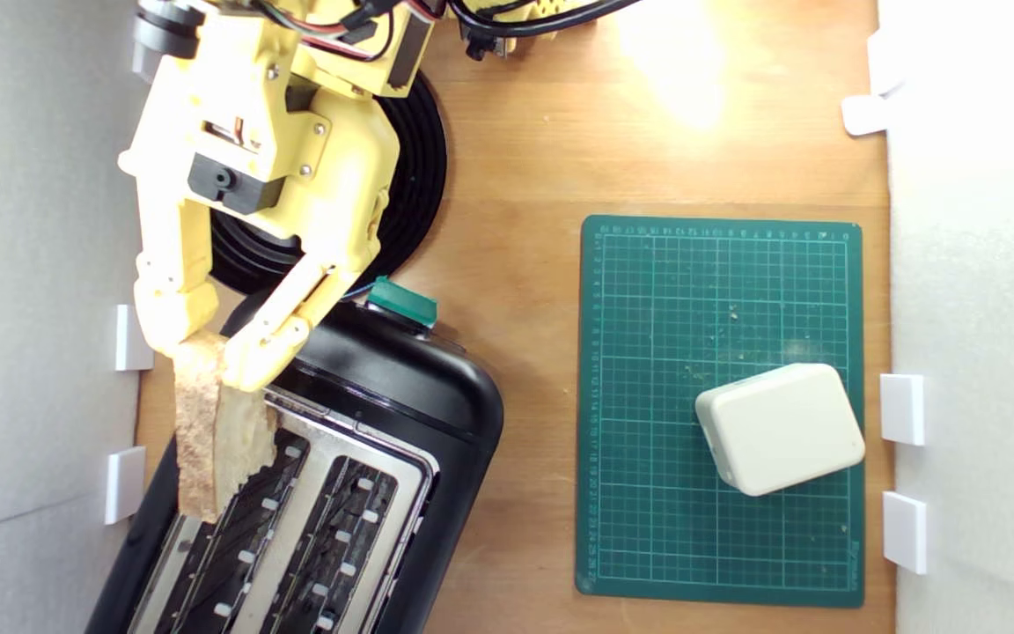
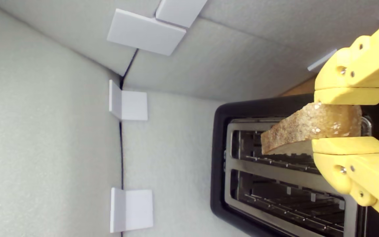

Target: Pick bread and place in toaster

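Observation:
My yellow gripper [image 1: 208, 352] is shut on the bread [image 1: 216, 431], a slice with pale crumb and a tan crust that hangs edge-down from the fingers. It hovers over the exterior view's left end of the black toaster [image 1: 419, 396], above the left of its two long slots in the silver top plate. In the wrist view the bread [image 2: 311, 130] sits pinched between the two yellow fingers [image 2: 350, 146], above the toaster [image 2: 219, 158] and its open slots. The teal lever [image 1: 401, 302] sticks out at the toaster's far end.
A round black plate [image 1: 423, 167] lies under the arm at the back. On the green cutting mat [image 1: 648, 396] at the exterior view's right rests a white rounded block [image 1: 780, 427]. White foam walls with small white brackets [image 1: 124, 484] close in both sides.

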Controlling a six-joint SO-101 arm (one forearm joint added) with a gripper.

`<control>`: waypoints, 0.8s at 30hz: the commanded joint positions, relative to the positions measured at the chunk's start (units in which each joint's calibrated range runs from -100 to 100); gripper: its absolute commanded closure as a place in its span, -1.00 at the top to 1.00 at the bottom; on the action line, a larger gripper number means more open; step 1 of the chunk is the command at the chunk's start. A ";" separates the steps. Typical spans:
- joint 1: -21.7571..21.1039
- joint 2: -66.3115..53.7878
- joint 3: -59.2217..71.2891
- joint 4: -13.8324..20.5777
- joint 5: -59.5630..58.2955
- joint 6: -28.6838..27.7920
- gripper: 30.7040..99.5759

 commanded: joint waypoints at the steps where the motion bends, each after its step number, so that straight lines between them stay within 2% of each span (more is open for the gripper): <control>1: 0.20 1.30 -3.19 0.70 -3.03 -0.13 -0.37; 4: 0.12 2.80 -3.19 0.88 -5.68 -0.39 -0.37; 7: -0.29 3.88 -3.19 4.69 -6.36 -1.54 -0.37; 11: -2.38 6.04 -3.01 7.77 -6.36 -2.06 -0.37; 24: -2.70 11.03 -2.91 7.77 -6.28 -2.06 -0.35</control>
